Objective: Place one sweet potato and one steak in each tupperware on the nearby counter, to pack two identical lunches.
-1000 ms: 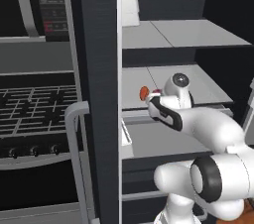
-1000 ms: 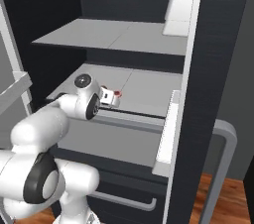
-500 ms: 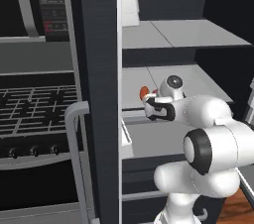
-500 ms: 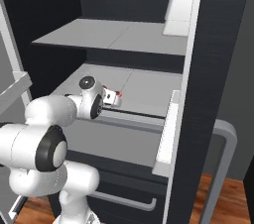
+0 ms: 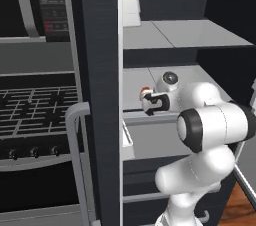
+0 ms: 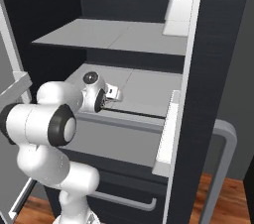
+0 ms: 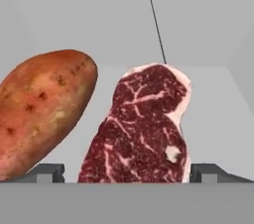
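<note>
In the hand view an orange-red sweet potato (image 7: 44,109) lies at the left, and a flat red marbled steak (image 7: 144,124) lies just right of it. Both rest on a grey fridge shelf (image 7: 208,34). My gripper (image 7: 128,173) is open, with its fingertips (image 7: 47,172) wide apart on either side of the steak's near end, not touching it. In the left base view the gripper (image 5: 151,104) reaches low over the shelf, with a bit of red food (image 5: 145,90) just past it. The right base view shows the gripper (image 6: 105,98) at the shelf's front. The tupperware and the counter are out of view.
An upper shelf (image 5: 190,32) hangs above the hand and is empty. A dark fridge wall panel (image 5: 97,95) stands left of the arm, with a stove (image 5: 35,105) beyond it. A grey drawer (image 6: 124,139) sits below the shelf.
The arm has folded in and its elbow has swung toward the fridge. The hand has shifted slightly left over the shelf. The jaws have stayed open.
</note>
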